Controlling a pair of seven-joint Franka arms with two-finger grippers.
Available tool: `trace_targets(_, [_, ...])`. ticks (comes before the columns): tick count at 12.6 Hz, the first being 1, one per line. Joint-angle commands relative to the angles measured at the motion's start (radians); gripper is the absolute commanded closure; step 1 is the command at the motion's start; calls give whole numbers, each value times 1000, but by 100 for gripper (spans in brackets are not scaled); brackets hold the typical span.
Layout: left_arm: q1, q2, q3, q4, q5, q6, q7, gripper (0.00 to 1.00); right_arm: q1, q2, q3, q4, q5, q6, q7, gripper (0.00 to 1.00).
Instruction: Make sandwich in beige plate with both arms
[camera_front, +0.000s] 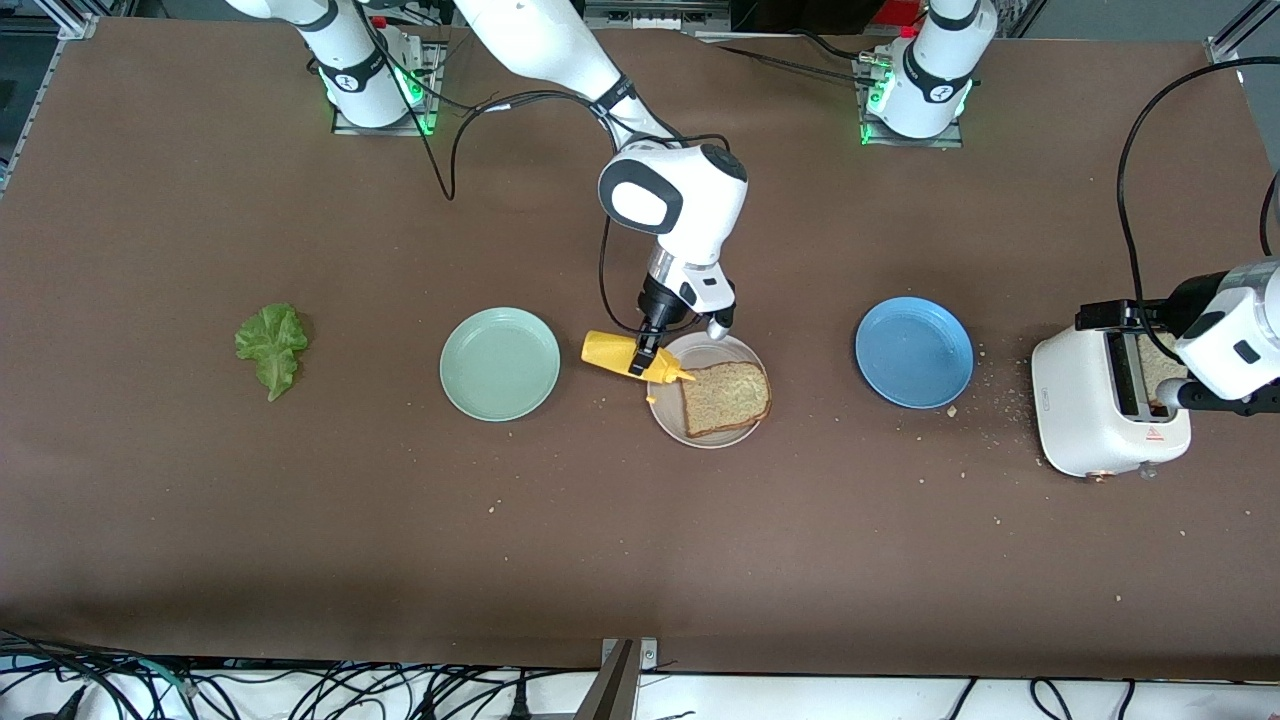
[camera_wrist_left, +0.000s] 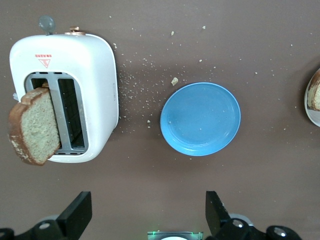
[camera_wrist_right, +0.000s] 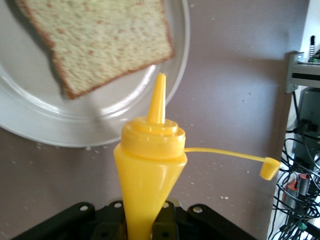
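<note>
Right now the right gripper (camera_front: 652, 352) is clenched on a yellow mustard bottle (camera_front: 632, 357), holding it over the rim of the beige plate (camera_front: 745, 430) at the side toward the right arm's end of the table. The bottle's long axis runs nearly level, nozzle aimed across the plate at the bread slice (camera_front: 726, 397) lying flat on it, cap flipped off and dangling on its tether (camera_wrist_right: 235, 155). In the right wrist view the nozzle tip sits just short of the slice's edge, but by my reckoning the coming move is a carry away from the bread, over to the mint-green plate.

Over at the left arm's end, the left gripper (camera_wrist_left: 147, 212) hangs above the table near the white toaster (camera_front: 1100, 410), fingers (camera_wrist_left: 75, 212) released and wide apart, nothing between them. A second bread slice (camera_wrist_left: 32, 127) leans out of the toaster slot; that one looks like the left arm's job, being much the closer arm.

Room to work is good: the blue plate (camera_front: 914, 352) sits between toaster and beige plate, the mint-green plate (camera_front: 500, 363) just beside the bottle, both bare. The lettuce leaf (camera_front: 271, 346) lies well apart, toward the right arm's end.
</note>
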Motion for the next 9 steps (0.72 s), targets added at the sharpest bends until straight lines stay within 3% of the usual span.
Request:
trace_targets(1, [15, -51, 0, -71, 45, 61, -6, 0, -66, -132, 3, -15, 138, -38, -214, 100])
trace_targets(5, [21, -268, 0, -430, 95, 312, -4, 0, -192, -306, -5, -28, 348, -175, -504, 100])
trace_targets(9, [74, -319, -3, -532, 97, 434, 8, 0, -374, -438, -6, -77, 570, -255, -804, 100])
